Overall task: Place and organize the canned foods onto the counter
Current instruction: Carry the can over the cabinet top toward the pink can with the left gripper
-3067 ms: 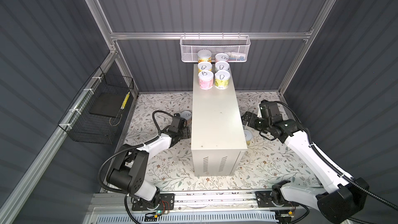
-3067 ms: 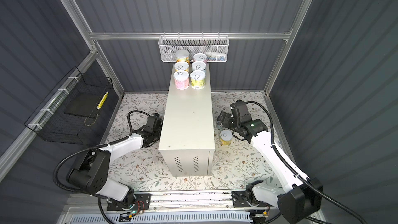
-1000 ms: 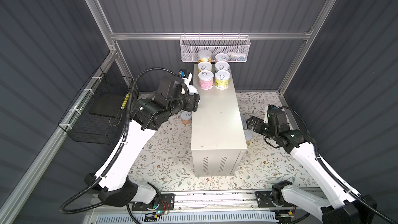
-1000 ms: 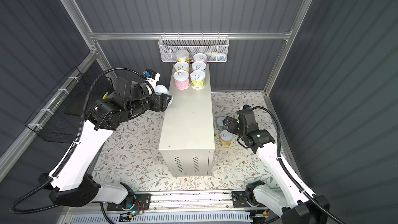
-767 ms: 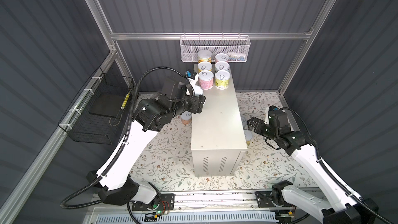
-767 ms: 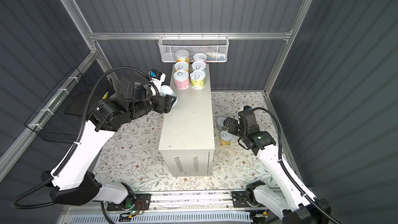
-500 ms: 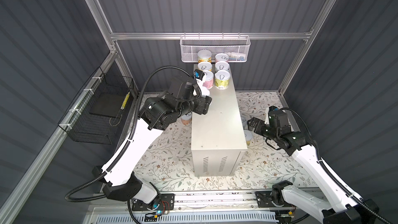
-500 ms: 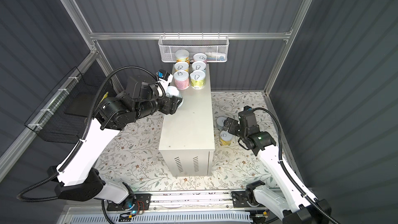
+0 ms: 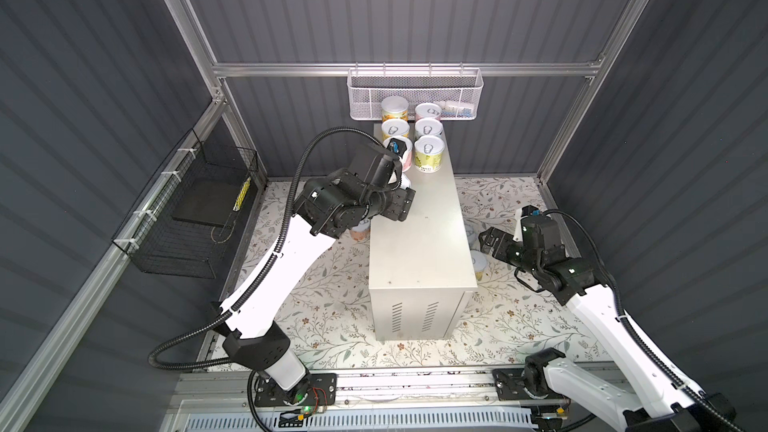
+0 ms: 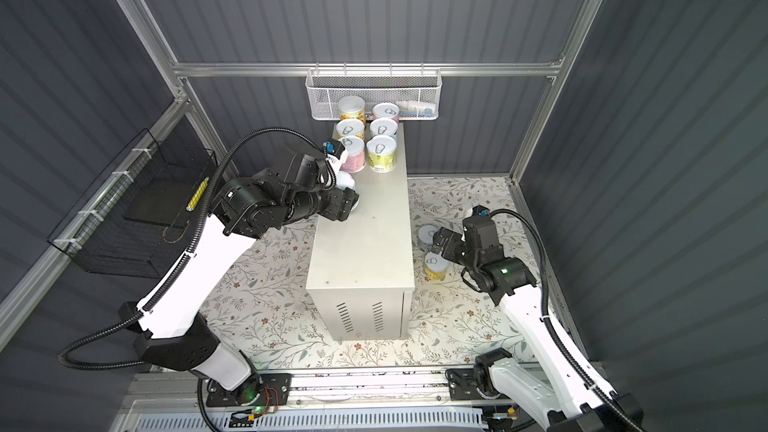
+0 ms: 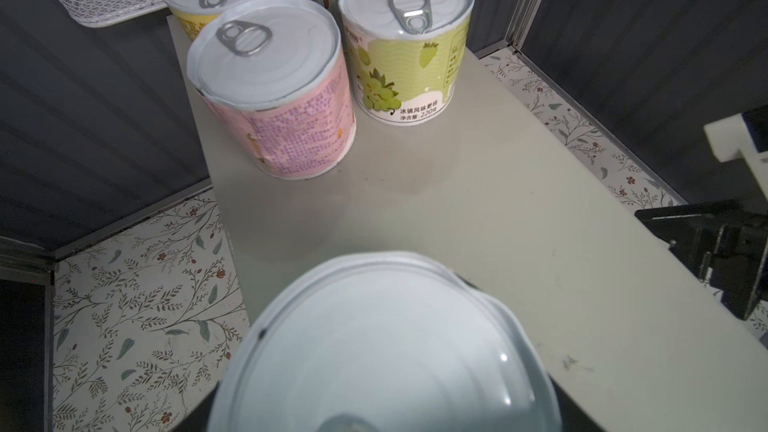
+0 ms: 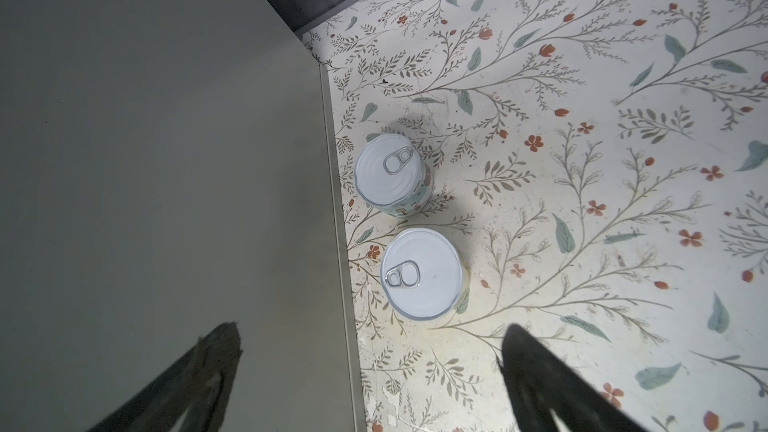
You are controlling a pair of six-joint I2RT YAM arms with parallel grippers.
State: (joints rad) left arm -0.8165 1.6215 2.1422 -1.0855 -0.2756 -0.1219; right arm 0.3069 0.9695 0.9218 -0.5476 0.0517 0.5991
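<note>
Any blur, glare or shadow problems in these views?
Left wrist view: held can looms close, out of focus; pink can behind is sharp. Right wrist view: fingers are dark, blurred silhouettes; floor cans crisp. Both top views: evenly lit, sharp.

We see the held can [image 11: 386, 347] only as a blur, cut off by the frame edge, its label hidden.

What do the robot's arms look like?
They are two arms with smooth white shells and chunky black joints. The left arm has a fat, ribbed black hose looping along it. The right arm has a thinner black cable and a tiny green light. The left end effector and right end effector are black, with dark pointed fingers.
</note>
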